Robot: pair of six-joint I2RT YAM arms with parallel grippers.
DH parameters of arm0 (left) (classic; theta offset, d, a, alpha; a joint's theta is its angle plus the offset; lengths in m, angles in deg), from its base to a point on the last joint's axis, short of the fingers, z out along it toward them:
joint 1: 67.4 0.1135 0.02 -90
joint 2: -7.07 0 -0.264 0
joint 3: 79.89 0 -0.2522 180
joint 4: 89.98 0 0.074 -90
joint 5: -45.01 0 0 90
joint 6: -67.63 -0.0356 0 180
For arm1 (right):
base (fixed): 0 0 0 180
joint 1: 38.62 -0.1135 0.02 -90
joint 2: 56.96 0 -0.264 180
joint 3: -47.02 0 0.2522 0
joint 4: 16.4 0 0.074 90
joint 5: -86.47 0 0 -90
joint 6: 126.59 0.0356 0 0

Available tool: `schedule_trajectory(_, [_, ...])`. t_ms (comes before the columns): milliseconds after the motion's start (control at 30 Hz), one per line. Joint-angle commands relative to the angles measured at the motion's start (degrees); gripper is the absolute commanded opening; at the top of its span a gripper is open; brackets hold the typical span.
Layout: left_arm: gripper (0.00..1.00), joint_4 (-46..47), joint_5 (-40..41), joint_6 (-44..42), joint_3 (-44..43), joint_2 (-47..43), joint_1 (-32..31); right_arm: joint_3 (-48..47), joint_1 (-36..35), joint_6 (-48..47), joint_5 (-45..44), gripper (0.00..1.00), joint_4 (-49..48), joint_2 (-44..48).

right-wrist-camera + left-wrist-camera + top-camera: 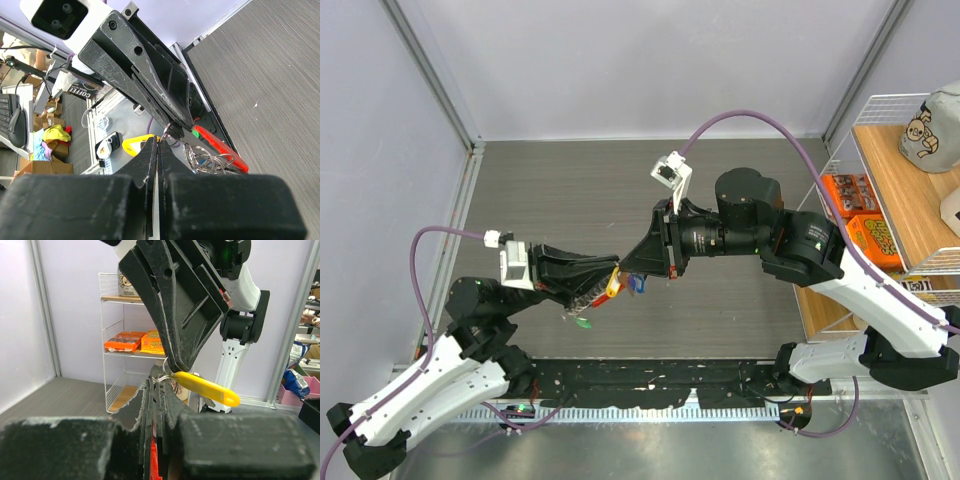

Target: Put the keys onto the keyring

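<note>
Counter: the dark counter (720,200) is used only as the backdrop. The work is done in the air above it, probably so that the tags can dangle clear.
Left end effector: the left end effector (175,127) is closed tight. It appears to be pinched on the keyring, which is thereby presented steady to the other arm.
Right end effector: the right end effector (172,367) is likewise fully closed. Thin wire is nipped at its tip, apparently a loop of the keys, and it is brought tip to tip with the left for threading.
Keys: the keys (620,287) are bunched between the two tips, with the yellow tag (207,390) and the red tag (220,148) hanging out.
Keyring: the keyring (169,133) is seen where the tips meet. Which wire is gripped by which side cannot be told for certain.
</note>
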Motion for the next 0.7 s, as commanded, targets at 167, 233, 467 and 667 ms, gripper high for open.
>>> schedule_trajectory(167, [0.22,-0.16,-2.13,0.71,0.85,0.6,-0.55,0.59,-0.67,1.19,0.04,0.06,-11.13,-0.48])
schedule_trajectory(233, [0.28,-0.15,-2.21,0.62,0.85,0.6,-0.64,0.68,-0.76,1.1,0.13,0.05,-11.39,-0.48])
schedule_trajectory(467, [0.15,-0.42,-2.65,0.53,0.41,1.13,-0.55,0.77,-0.76,1.54,1.19,0.06,-12.1,-0.57])
schedule_trajectory(667, [0.0,-0.51,-3.88,0.53,-0.29,1.92,-0.55,0.68,-0.76,1.63,1.36,0.06,-12.1,-0.57])
